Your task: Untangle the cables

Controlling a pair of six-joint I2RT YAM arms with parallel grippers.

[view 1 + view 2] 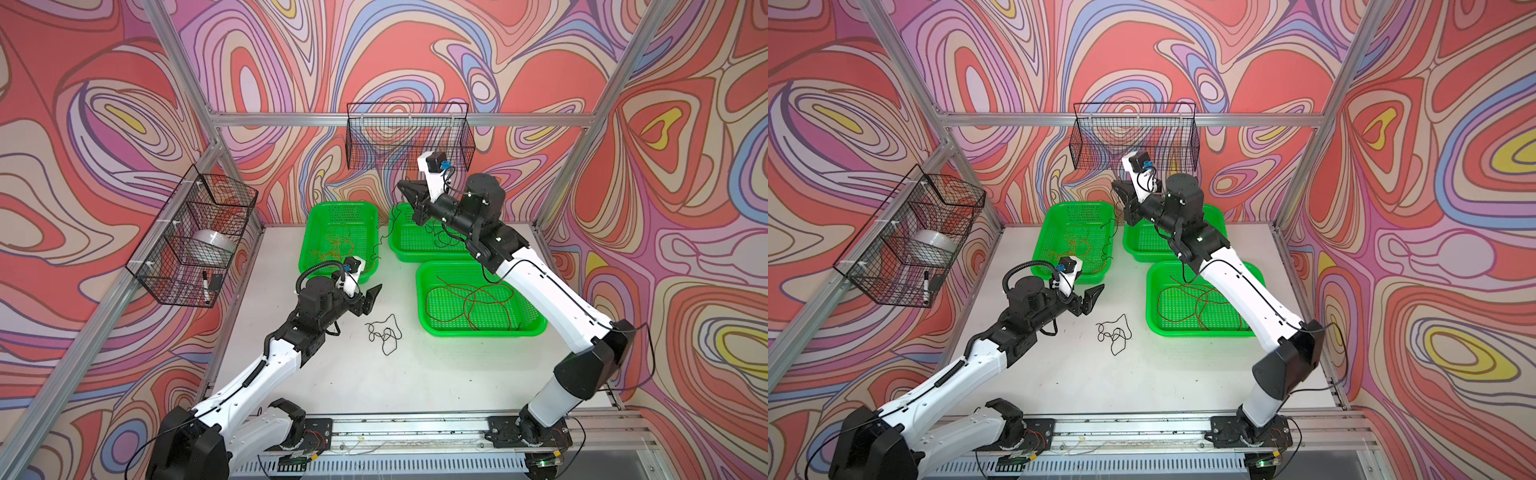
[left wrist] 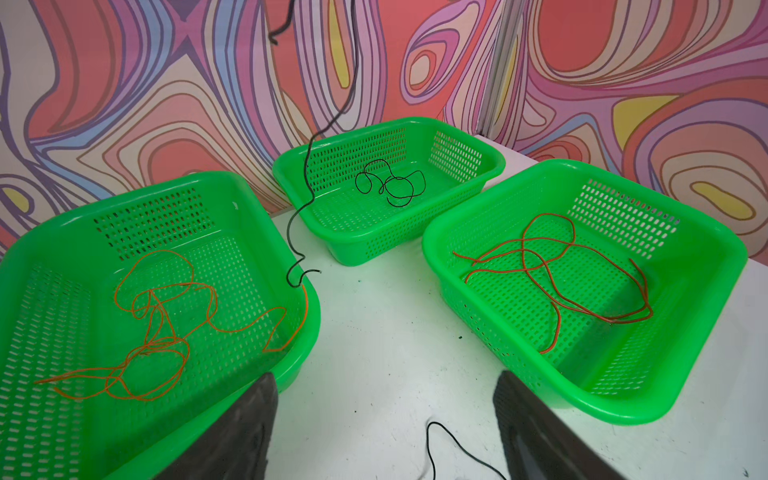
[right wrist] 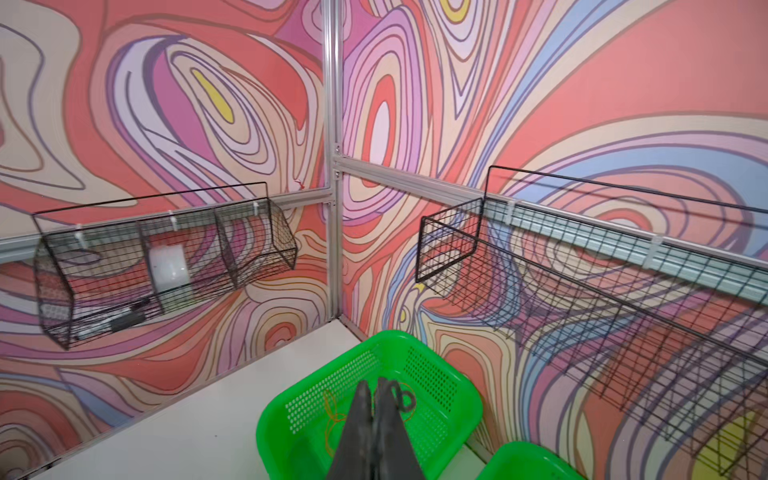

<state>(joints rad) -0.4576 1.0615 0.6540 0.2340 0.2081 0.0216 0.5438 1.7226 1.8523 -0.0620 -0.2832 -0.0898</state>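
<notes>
In both top views a loose black cable (image 1: 384,332) (image 1: 1115,332) lies curled on the white table. My left gripper (image 1: 374,297) (image 2: 384,415) hovers open just behind it, nothing between its fingers; one loop of that cable (image 2: 449,440) shows on the table below them. My right gripper (image 1: 402,185) (image 3: 374,386) is raised above the back baskets, shut on another black cable (image 3: 401,399), which hangs down (image 2: 307,174) to the right rim of the back left basket. Orange cables (image 2: 166,324), a black cable (image 2: 390,183) and dark red cables (image 2: 561,270) lie in separate baskets.
Three green baskets stand on the table: back left (image 1: 307,232), back middle (image 1: 399,249), front right (image 1: 536,328). Black wire baskets hang on the left wall (image 1: 191,241) and the back wall (image 1: 409,133). The arm bases sit on a rail (image 1: 407,428) at the front edge.
</notes>
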